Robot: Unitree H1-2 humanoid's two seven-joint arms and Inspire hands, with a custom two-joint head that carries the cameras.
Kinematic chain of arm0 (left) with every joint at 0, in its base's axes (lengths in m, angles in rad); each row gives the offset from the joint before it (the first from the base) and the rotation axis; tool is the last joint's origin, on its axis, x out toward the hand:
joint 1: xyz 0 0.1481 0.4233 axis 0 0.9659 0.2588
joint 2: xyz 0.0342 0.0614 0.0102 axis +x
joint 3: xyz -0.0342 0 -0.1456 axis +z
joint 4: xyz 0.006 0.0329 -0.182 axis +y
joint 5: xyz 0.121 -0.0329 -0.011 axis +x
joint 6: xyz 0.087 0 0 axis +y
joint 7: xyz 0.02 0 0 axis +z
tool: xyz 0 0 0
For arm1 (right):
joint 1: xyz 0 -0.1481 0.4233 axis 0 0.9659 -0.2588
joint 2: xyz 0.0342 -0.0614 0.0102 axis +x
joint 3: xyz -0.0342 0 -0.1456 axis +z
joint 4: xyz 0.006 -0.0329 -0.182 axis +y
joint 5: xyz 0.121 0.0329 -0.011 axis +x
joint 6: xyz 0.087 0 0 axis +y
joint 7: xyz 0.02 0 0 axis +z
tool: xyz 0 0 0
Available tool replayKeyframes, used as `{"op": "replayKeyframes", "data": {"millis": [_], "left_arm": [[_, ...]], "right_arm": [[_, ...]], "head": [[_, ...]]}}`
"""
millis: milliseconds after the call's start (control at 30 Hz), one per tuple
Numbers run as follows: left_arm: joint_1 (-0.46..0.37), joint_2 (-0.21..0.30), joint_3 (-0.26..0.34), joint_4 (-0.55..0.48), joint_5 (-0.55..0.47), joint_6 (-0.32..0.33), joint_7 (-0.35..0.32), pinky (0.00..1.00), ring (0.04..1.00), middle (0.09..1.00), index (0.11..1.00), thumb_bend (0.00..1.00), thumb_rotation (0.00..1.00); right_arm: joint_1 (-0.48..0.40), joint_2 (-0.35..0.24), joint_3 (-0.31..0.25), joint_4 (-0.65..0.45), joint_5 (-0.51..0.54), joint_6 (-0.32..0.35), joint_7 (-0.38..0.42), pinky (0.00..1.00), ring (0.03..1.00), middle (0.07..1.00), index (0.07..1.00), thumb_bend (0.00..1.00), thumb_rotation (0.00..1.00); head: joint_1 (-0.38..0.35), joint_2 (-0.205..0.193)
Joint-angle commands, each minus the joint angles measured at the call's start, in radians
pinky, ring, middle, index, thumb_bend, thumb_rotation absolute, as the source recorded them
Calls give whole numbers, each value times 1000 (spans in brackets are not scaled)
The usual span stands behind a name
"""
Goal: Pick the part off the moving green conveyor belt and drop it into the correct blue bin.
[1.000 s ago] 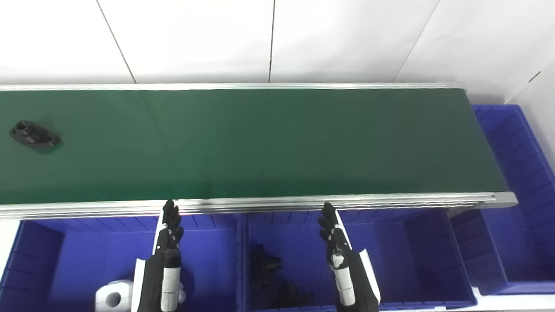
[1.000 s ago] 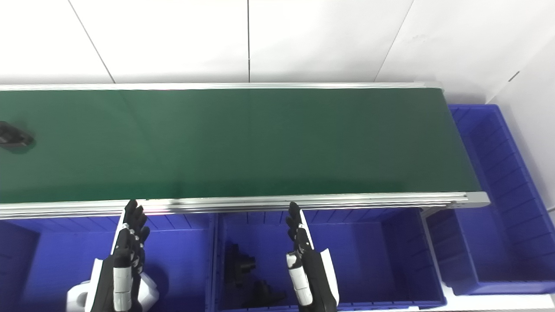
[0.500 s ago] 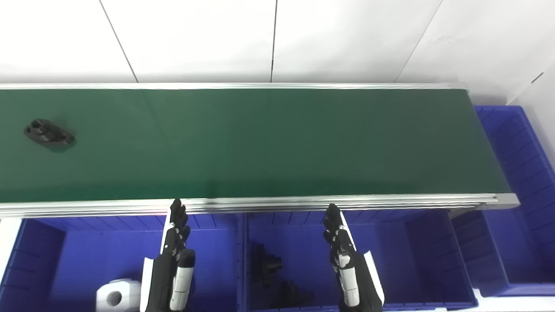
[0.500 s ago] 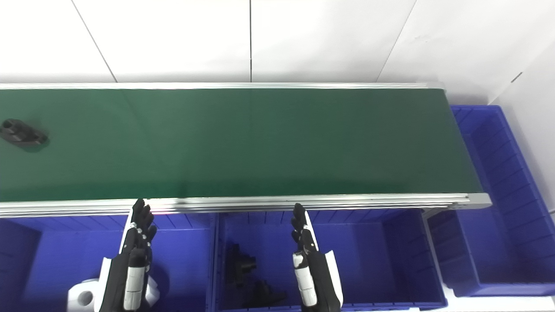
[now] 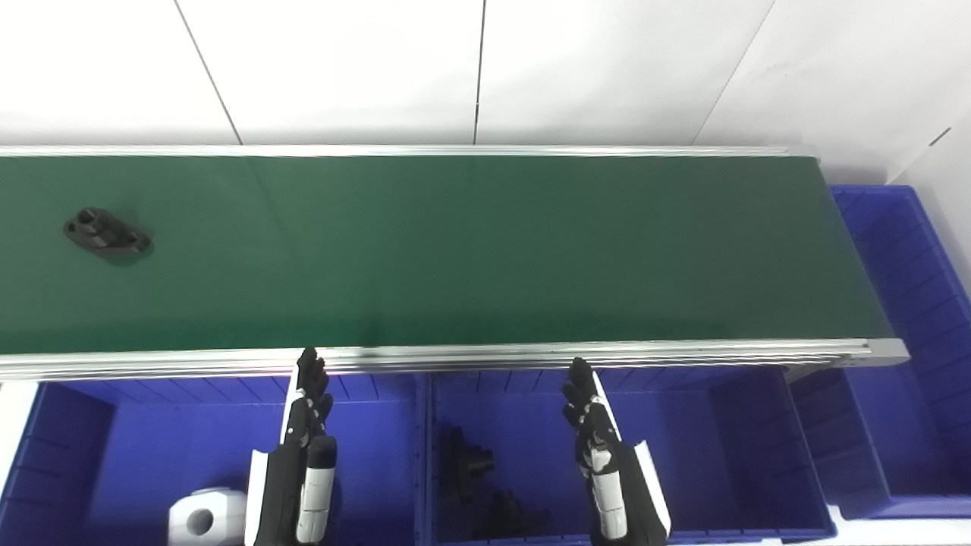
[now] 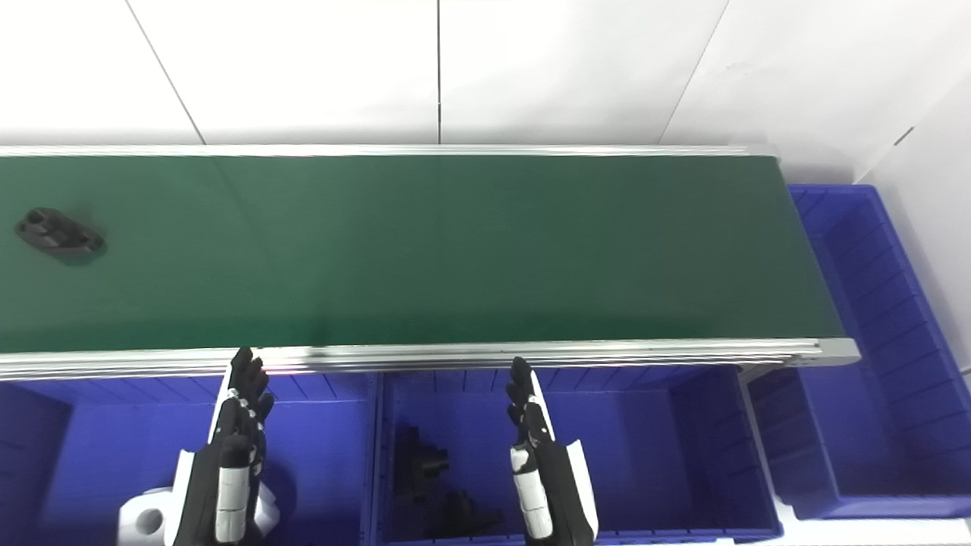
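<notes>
While the black flanged part [image 5: 107, 235] rides the green conveyor belt [image 5: 485, 250] at far left, the left robot hand [image 5: 303, 447] and right robot hand [image 5: 599, 447], fingers extended and empty, should wait, then intercept it mid-belt.

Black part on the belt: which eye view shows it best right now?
The left eye view: the black part lies well inside the frame on the green belt, its holes visible. The right eye view shows the same part whole too, but nearer the picture's left edge.
</notes>
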Motion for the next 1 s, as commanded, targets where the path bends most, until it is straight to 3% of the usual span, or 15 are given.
{"op": "replayKeyframes", "data": {"millis": [0,967], "left_arm": [[0,-5,-6,-9,-3,-28,5,1000,1000,1000,1000,692,954],[9,0,-18,-8,12,-38,8,1000,1000,1000,1000,723,970]], "right_arm": [[9,8,0,-10,-2,-61,8,1000,993,1000,1000,785,995],[19,13,-3,-13,5,-64,15,1000,994,1000,1000,781,990]], "head": [[-1,0],[6,-7]]}}
